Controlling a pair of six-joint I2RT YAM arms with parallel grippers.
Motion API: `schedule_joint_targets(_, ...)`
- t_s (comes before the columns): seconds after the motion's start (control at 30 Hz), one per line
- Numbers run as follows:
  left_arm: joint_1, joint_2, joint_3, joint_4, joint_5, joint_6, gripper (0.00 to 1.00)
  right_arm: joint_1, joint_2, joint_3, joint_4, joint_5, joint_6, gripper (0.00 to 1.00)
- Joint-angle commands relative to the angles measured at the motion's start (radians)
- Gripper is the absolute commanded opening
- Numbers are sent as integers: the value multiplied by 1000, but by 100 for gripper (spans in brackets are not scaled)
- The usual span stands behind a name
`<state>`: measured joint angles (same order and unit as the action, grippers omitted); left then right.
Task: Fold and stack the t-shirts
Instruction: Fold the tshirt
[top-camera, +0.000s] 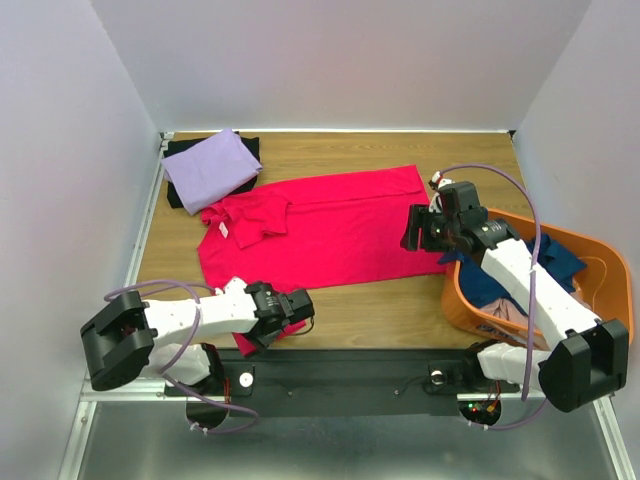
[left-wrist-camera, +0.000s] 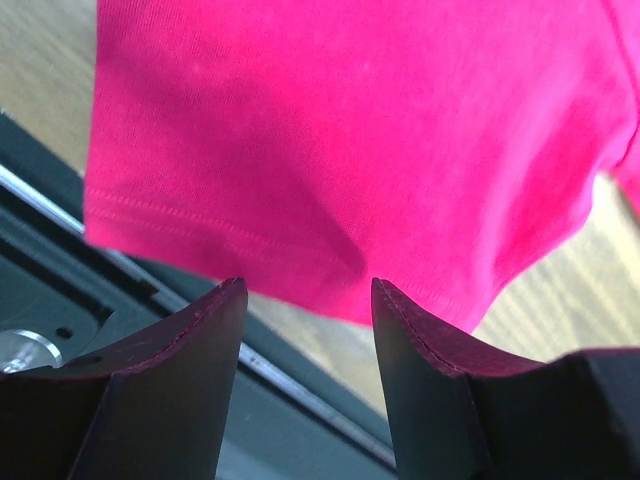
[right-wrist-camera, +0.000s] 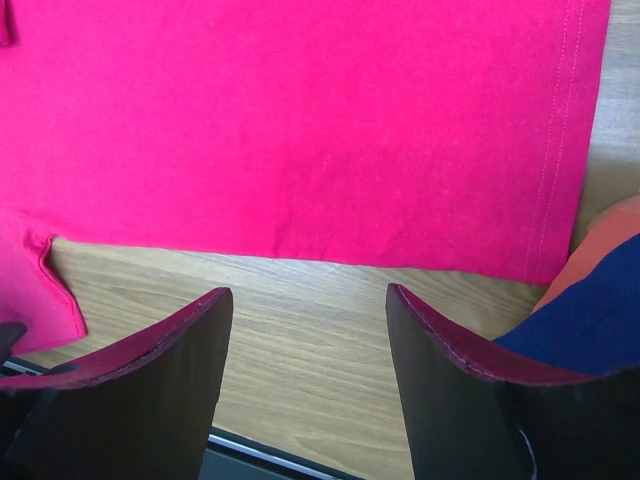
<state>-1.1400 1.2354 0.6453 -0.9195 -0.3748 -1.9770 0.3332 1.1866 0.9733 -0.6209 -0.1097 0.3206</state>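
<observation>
Lying flat, crimson t-shirt (top-camera: 340, 230) sits beyond both parted jaws.

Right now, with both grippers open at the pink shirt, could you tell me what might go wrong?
1. The pink shirt's sleeve overhangs the rail; the left gripper, open there, may strike the rail or pinch only a corner.
2. The right gripper hovers beside the tub; reaching for the hem, it might snag the navy shirt too.
</observation>
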Motion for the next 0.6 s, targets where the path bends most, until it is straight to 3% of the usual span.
schedule_joint_targets(0.0, 32, 35, -1, 10, -58, -524, 64, -5, -5, 45, 10, 1, -17, 68)
schedule_joint_targets(0.23, 56, 81, 2, 37, -33, -461, 54, -5, -15, 25, 10, 4, -18, 68)
schedule_joint_targets(0.4, 56, 79, -30, 80, 13, -425, 20, -5, -16, 19, 10, 11, -15, 68)
schedule_joint_targets(0.57, 56, 69, -7, 57, -30, -392, 11, -5, -21, 21, 9, 10, -17, 68)
